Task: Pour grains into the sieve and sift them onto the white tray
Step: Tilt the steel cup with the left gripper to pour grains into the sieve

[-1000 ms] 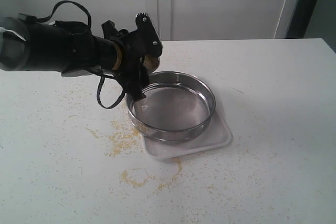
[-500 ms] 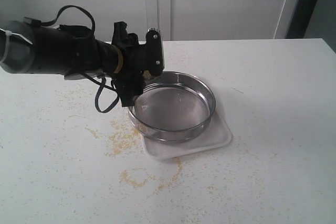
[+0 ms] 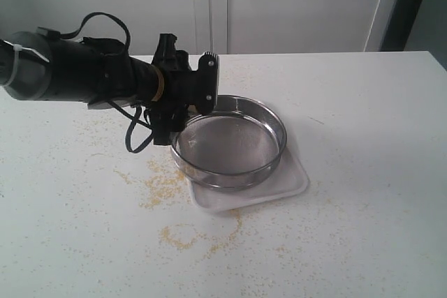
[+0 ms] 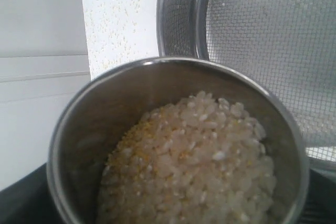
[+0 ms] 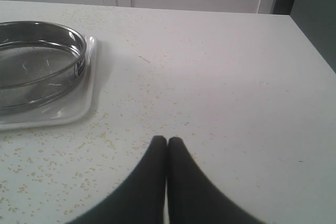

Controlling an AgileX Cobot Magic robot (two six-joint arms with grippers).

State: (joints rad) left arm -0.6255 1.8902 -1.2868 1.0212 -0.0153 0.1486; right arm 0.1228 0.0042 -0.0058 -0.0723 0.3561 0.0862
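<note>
While the left gripper (image 3: 200, 95) gripped a steel cup (image 4: 100, 129) with jaws spread wide around it, the cup was tipped at the sieve (image 3: 278, 137) rim, grains (image 4: 199, 166) inside the cup. Sieve sat on the white tray (image 3: 293, 181), mesh nearly bare. Right gripper (image 5: 167, 142) was pinched closed, empty, over the table (image 5: 236, 77), well apart from the tray.

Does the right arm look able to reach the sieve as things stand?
Probably yes: only scattered grains on the table lie between the shut right gripper and the sieve; the left arm, holding the cup, is at the opposite rim.
</note>
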